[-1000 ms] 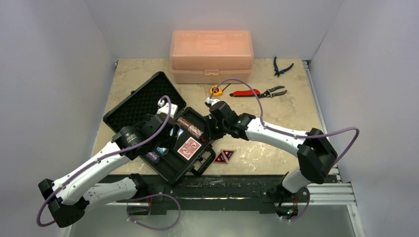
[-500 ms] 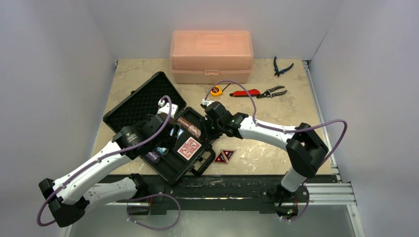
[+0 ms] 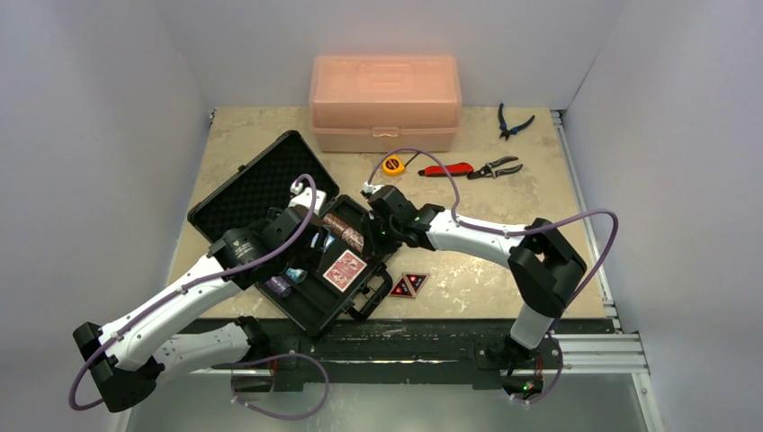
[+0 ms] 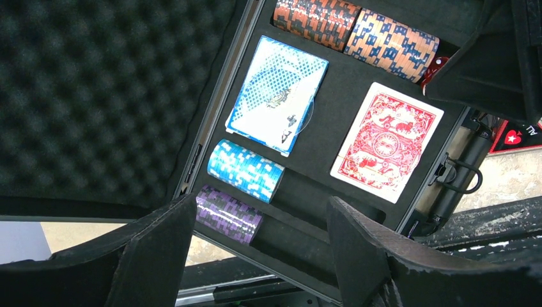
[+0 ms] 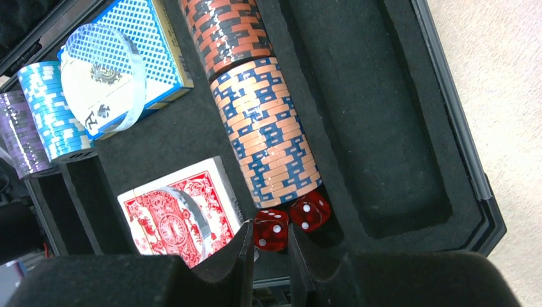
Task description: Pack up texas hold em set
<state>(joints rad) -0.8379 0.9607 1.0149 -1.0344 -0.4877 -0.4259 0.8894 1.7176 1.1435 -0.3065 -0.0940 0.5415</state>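
The black case lies open at the table's near left, its tray partly filled. The left pincer, spread wide, hovers over it empty; the right pincer pinches a red die by its tips beside the orange chips. Released crooked, the die may bounce out or ride proud, blocking the lid.

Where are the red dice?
Right wrist view: the red dice lie in the black case at the end of the orange-blue chip stack; one die sits between the right hand's fingertips.
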